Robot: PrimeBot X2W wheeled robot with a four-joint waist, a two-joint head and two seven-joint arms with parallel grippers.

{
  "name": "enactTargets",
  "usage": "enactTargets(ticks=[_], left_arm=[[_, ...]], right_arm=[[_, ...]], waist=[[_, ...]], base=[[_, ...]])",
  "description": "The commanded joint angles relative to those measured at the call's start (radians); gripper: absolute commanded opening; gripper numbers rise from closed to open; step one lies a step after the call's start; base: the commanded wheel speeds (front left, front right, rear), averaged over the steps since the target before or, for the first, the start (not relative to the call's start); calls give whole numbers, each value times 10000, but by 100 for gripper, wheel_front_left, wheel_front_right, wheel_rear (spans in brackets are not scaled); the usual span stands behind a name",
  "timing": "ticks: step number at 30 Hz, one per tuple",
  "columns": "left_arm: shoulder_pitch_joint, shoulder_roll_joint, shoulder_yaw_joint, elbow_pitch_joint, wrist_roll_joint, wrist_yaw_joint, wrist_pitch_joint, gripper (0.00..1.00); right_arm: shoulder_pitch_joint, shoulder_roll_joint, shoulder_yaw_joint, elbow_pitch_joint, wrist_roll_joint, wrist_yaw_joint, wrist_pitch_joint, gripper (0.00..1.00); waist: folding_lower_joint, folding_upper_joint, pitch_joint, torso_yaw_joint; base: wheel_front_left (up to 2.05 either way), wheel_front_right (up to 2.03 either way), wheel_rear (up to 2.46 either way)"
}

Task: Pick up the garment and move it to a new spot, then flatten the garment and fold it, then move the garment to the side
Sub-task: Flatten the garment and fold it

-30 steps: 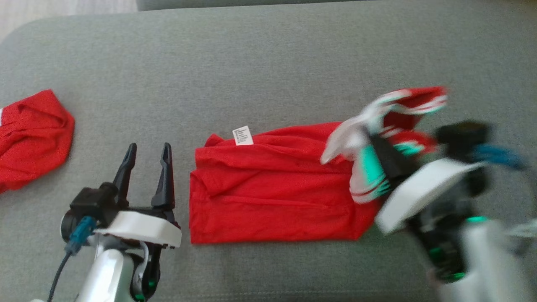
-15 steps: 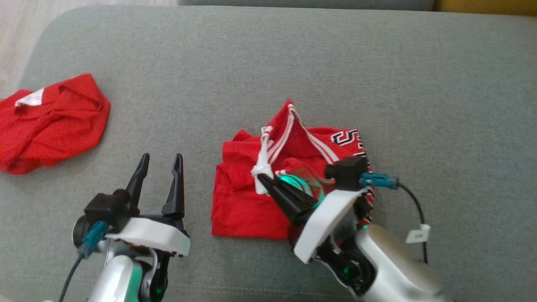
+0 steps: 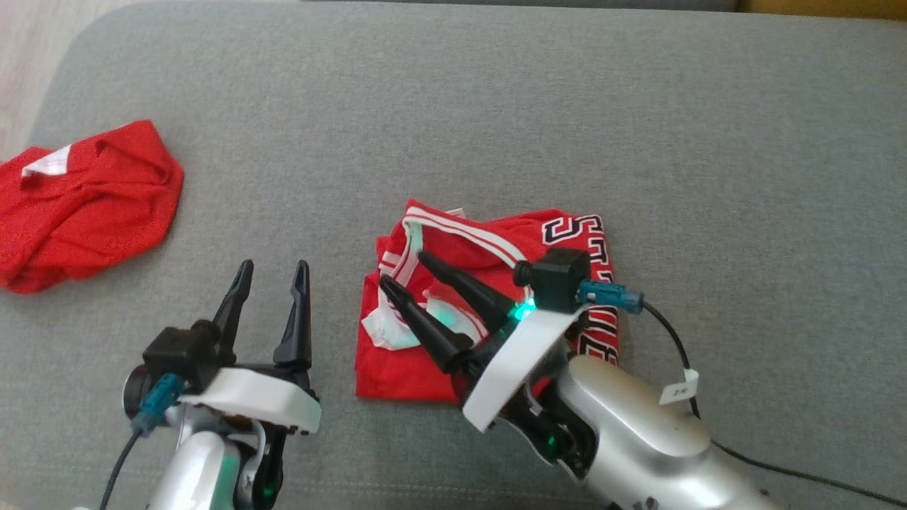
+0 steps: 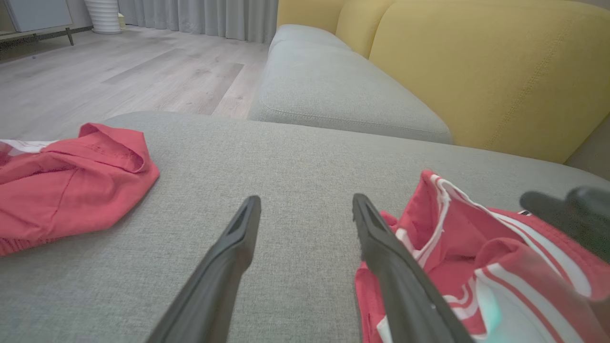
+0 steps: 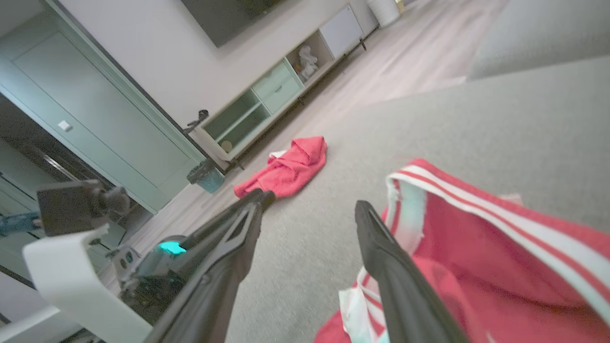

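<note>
On the grey cushion (image 3: 496, 106) the jersey (image 3: 482, 248) lies in a compact, roughly rectangular bundle near the middle, striped trim uppermost on its left half. The right gripper (image 3: 402, 268) sits over that half with its jaws spread wide, grasping nothing. The left gripper (image 3: 275, 265) hovers just beside the jersey's left edge, jaws also parted and empty.

Folding looks about finished, so what remains is likely moving the jersey to the side. That calls for a pinch through all layers at once, or the fold may slip apart; in the left wrist view the trimmed edge stands up loosely.

A second red garment (image 3: 85, 205) lies crumpled at the cushion's left end, well apart, occupying that side. The right arm's cable (image 3: 673, 340) trails just right of the jersey.
</note>
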State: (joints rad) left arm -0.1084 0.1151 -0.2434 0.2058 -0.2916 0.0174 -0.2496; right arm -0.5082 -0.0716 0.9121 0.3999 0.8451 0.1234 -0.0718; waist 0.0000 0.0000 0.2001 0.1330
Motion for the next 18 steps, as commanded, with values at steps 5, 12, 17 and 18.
enactTargets(ticks=[5,12,17,18], left_arm=[[-312,235,436,-314,169,121,-122,100],[-275,436,507,-541,198,213,-98,100],[-175,588,554,-729,194,277,-37,100],[-146,610,556,-767,190,287,-24,100]], right_arm=[[-355,213,-550,-853,-752,73,-1143,100],[640,-230,-3698,-1365,-2968,73,-1427,100],[2188,-557,-6040,-2513,-4606,73,-859,100],[2521,-552,-6426,-2803,-4830,73,-724,100]], waist=[[0,0,-173,-285],[0,0,-318,-580],[0,0,-454,-736],[0,0,-485,-759]], base=[[0,0,0],[0,0,0],[0,0,0],[0,0,0]])
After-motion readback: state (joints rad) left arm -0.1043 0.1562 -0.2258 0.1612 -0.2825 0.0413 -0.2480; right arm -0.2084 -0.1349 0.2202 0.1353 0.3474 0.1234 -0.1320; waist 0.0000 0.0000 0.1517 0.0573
